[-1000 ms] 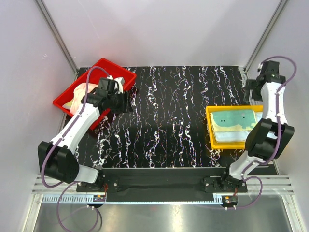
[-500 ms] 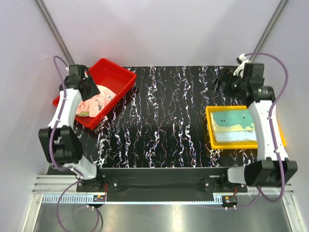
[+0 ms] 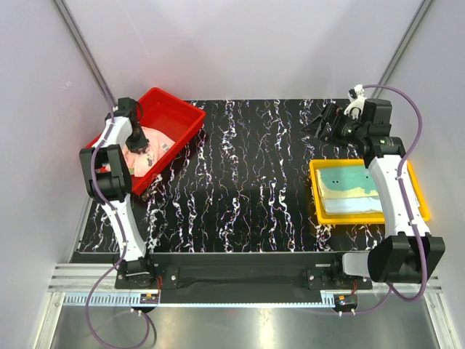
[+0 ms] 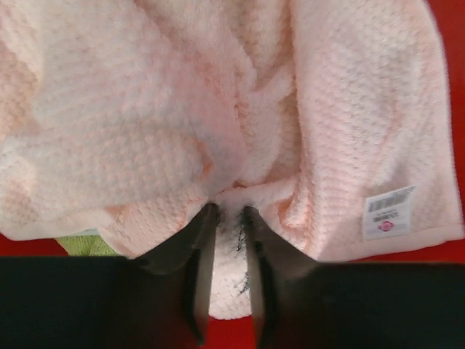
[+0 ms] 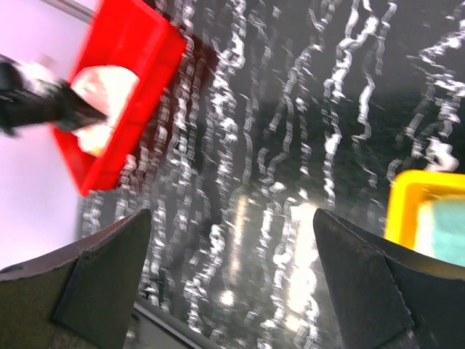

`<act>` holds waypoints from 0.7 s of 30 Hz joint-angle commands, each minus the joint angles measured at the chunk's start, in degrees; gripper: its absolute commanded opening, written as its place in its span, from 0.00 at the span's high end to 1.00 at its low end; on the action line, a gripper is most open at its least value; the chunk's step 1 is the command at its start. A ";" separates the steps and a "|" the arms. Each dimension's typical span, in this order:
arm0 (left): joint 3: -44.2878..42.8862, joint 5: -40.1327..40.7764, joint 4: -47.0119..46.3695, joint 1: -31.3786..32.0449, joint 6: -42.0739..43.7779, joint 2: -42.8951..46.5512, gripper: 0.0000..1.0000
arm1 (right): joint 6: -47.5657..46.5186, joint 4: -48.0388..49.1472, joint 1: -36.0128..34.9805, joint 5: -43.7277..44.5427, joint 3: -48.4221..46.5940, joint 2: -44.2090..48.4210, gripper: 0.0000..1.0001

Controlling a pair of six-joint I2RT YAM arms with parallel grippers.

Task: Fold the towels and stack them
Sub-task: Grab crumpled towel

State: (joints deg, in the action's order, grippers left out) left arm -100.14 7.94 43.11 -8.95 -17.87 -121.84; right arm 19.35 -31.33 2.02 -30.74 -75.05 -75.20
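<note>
Pink towel (image 4: 218, 109) bunched within red tray (image 3: 178, 116) walls, pinched by narrow left pincer (image 4: 227, 214); right pincer (image 5: 231, 218) wide above table (image 3: 254, 182).

Bare table (image 3: 247, 174) wide between red tray (image 3: 182, 104), yellow tray (image 3: 314, 190); rims block low entry; pink towel (image 3: 150, 151) crowds red tray.

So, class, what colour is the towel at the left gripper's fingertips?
Pale pink; the towel shows best in the left wrist view.
</note>
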 commanded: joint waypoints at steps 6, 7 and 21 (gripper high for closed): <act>-4.63 -0.74 2.50 -0.01 0.12 -0.15 1.00 | 28.39 25.32 0.88 -23.73 5.32 -5.65 0.00; -4.63 -1.17 2.68 -0.01 0.03 0.72 1.00 | 31.07 30.66 0.79 -25.23 6.48 -7.49 0.00; -19.66 -21.53 10.15 15.26 1.26 26.72 1.00 | 13.13 8.76 0.61 -10.99 -11.80 -7.69 0.00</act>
State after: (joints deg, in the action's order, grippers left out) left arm -116.27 -2.20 51.53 1.39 -16.71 -102.69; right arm 32.42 -27.35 2.68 -38.76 -84.60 -84.93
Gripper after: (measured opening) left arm 0.019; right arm 0.994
